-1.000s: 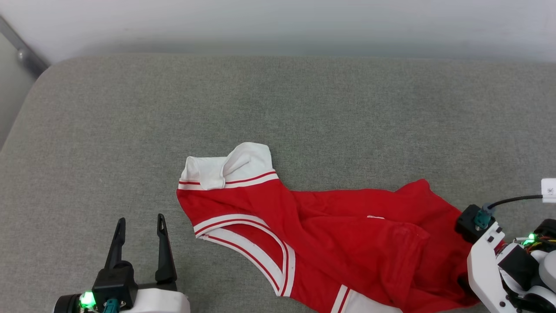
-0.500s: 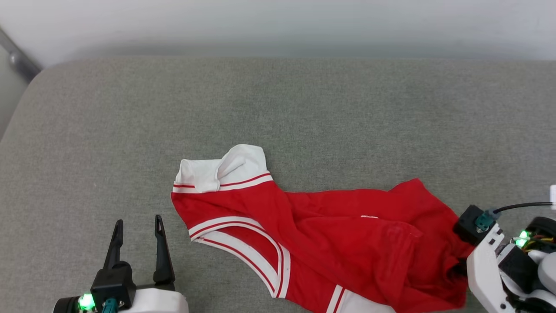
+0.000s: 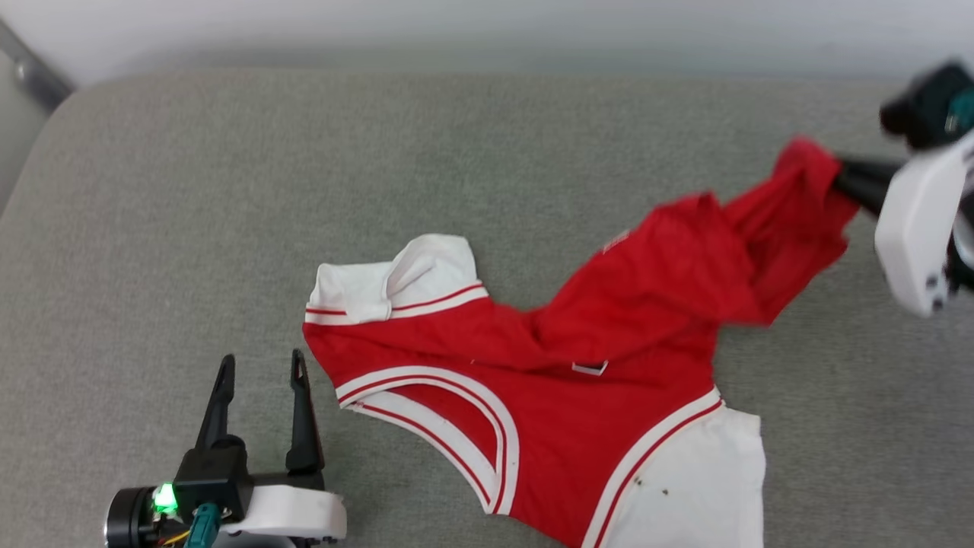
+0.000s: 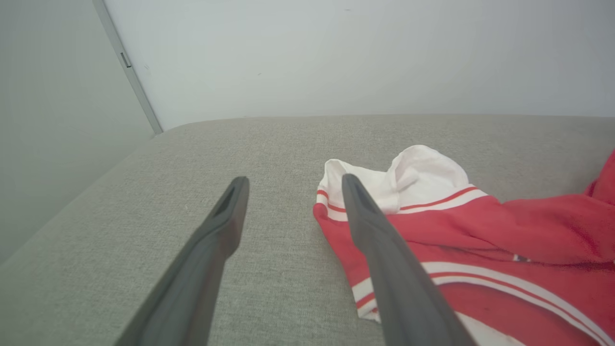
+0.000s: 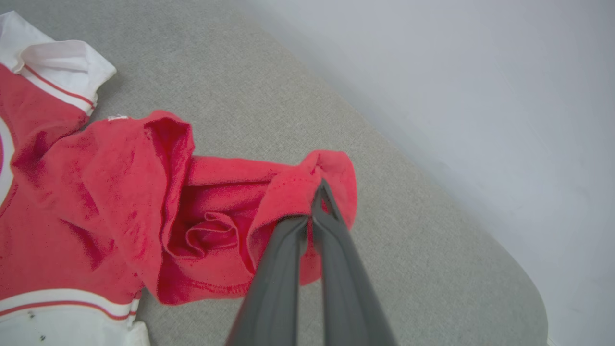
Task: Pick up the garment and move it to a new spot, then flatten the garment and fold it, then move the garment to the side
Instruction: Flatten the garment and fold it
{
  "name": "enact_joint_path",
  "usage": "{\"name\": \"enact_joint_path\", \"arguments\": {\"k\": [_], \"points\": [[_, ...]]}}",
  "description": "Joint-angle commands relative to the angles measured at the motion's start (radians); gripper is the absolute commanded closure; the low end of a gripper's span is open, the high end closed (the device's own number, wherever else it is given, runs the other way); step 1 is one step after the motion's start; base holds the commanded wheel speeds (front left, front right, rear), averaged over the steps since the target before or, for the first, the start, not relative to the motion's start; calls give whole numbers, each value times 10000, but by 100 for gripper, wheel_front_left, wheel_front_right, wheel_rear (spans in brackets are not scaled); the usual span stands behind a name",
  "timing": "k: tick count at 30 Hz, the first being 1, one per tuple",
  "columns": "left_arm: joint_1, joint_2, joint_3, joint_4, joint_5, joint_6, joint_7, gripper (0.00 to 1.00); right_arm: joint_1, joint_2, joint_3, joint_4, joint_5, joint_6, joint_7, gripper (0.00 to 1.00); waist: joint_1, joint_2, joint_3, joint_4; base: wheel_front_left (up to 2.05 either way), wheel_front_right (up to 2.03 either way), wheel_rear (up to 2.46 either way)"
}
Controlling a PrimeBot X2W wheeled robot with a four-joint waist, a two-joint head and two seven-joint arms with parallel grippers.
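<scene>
The garment [image 3: 601, 411] sprawls across the middle and right of the grey fabric-covered bench [image 3: 190, 228]. One white sleeve is crumpled at its far left, the striped collar opens toward the near edge, and the other white sleeve lies flat at the near right. The right gripper [image 3: 843, 176] has its jaws pinched shut on a bunched red corner, held above the bench at the far right with the cloth in loose folds. The left gripper [image 3: 261, 358] hovers over bare bench just beside the collar, jaws wide apart and holding nothing. A white wall [image 3: 487, 30] backs the bench, and a grey strip [image 3: 30, 76] slants at the far left corner.
</scene>
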Motion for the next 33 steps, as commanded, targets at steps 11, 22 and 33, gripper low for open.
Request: {"name": "enact_joint_path", "arguments": {"k": [11, 22, 33], "points": [[-1139, -39, -459, -111, -80, -79, -24, 0, -2551, 2520, 683, 5043, -1693, -7, 277, 100, -1, 0, 1796, 1003, 0, 0, 0], [-1193, -42, -326, 177, -26, -51, -24, 0, -2283, 2715, 1861, 6185, -745, -7, -569, 0, -1, 0, 1383, 812, 0, 0, 0], [-262, -43, 20, 206, 12, -20, -24, 0, -1918, 917, 2473, 3438, -548, -7, -2574, 0, -1, 0, 6, 322, 0, 0, 0]]}}
